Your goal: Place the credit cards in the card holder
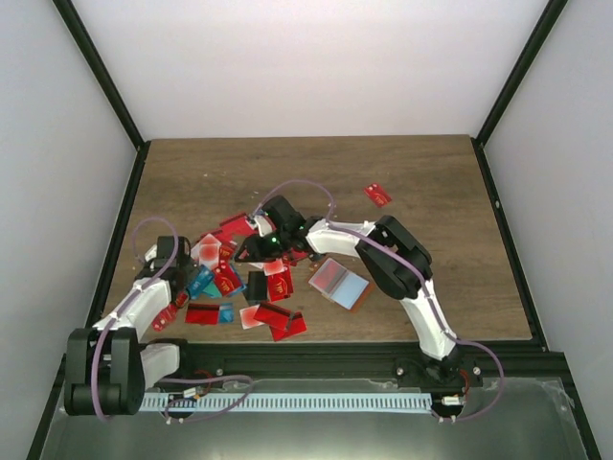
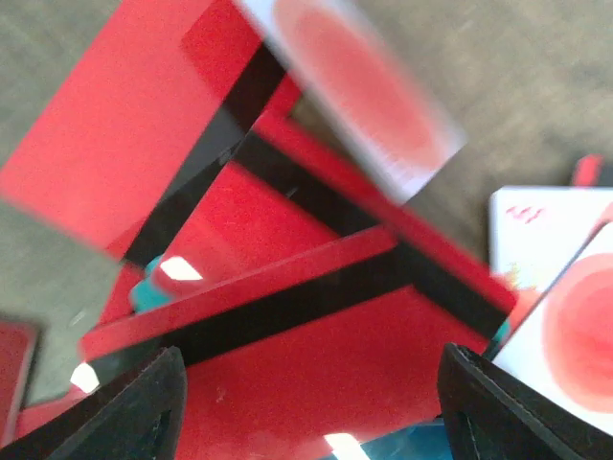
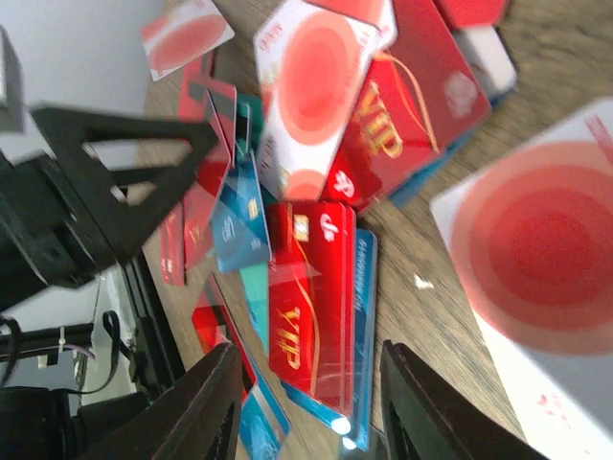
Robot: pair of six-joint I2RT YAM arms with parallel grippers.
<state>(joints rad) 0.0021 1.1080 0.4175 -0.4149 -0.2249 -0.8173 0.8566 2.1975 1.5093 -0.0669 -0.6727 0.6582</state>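
On the table (image 1: 441,192): card holder (image 1: 340,285), open and flat, pink and light blue panels up, orange-brown edge showing around them.

Just left of the card holder: credit cards (image 1: 227,278) in a loose, overlapping heap. Mostly red, some white with a red blotch, a few blue. Nearest ones lie close beside the card holder's left edge.

Beyond the card holder, apart from it toward the far side: lone red card (image 1: 377,195), flat on the wood.

Left of the card holder, over the far part of the heap: right gripper (image 3: 308,356). Fingers (image 3: 215,402) stand partly apart and straddle a red VIP card (image 3: 311,316) lying on a blue card (image 3: 366,287). Cannot tell whether the pads touch either one.

Well left of the card holder, over the side of the heap farthest from it: left gripper (image 2: 311,356). Fingers (image 2: 144,412) spread wide, clamped on nothing. Hangs close above red cards with black stripes (image 2: 115,144), with white red-blotched cards alongside.
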